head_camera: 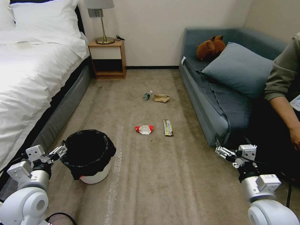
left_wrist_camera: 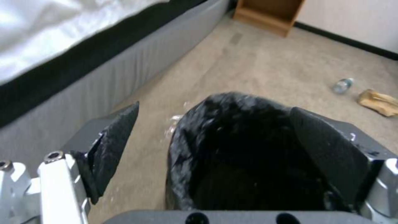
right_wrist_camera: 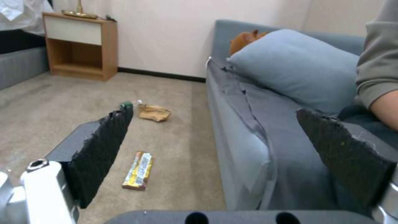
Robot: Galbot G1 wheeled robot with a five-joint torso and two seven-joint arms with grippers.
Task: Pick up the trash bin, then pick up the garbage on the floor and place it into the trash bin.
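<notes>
The trash bin (head_camera: 97, 176), white with a black bag over its rim, stands on the carpet by the bed. My left gripper (head_camera: 59, 151) is open at its near-left rim; in the left wrist view one of its fingers (left_wrist_camera: 327, 149) lies over the bin (left_wrist_camera: 232, 146) and the other is outside it. The garbage lies further out: a red-and-white wrapper (head_camera: 144, 129), a long snack wrapper (head_camera: 168, 127), a green bottle (head_camera: 147, 95) and a brown paper bag (head_camera: 161, 98). My right gripper (head_camera: 220, 150) hangs open and empty beside the sofa's front corner.
A bed (head_camera: 37, 78) with a grey base runs along the left. A wooden nightstand (head_camera: 107, 59) with a lamp stands at the far wall. A blue sofa (head_camera: 218, 103) with a pillow and a plush toy lines the right. Carpet lies between them.
</notes>
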